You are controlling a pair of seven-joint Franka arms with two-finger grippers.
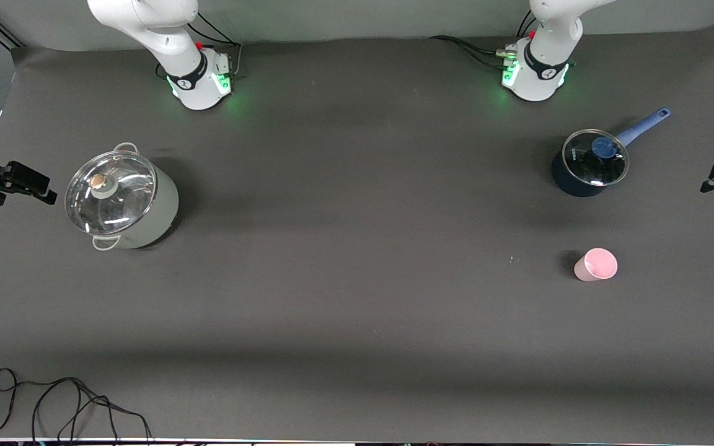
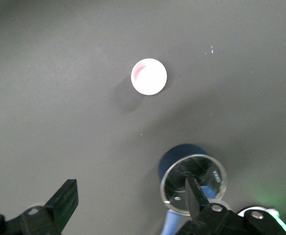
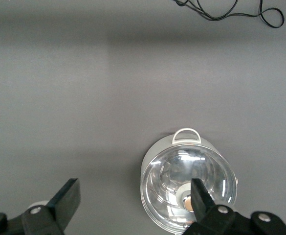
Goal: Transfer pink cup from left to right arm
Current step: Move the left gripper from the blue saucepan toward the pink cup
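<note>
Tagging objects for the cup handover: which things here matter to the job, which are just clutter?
Job:
pink cup, upright on the table, untouched
left gripper, open, high over the blue saucepan's end
right gripper, open, waiting over the grey pot

Clutter:
blue saucepan, lidded
grey pot, lidded
black cable

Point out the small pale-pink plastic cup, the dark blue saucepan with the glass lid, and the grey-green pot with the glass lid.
Small pale-pink plastic cup [image 1: 596,265]: front view, on its open mouth.
Dark blue saucepan with glass lid [image 1: 595,158]: front view, on the lid.
Grey-green pot with glass lid [image 1: 165,207]: front view, on its side wall.
</note>
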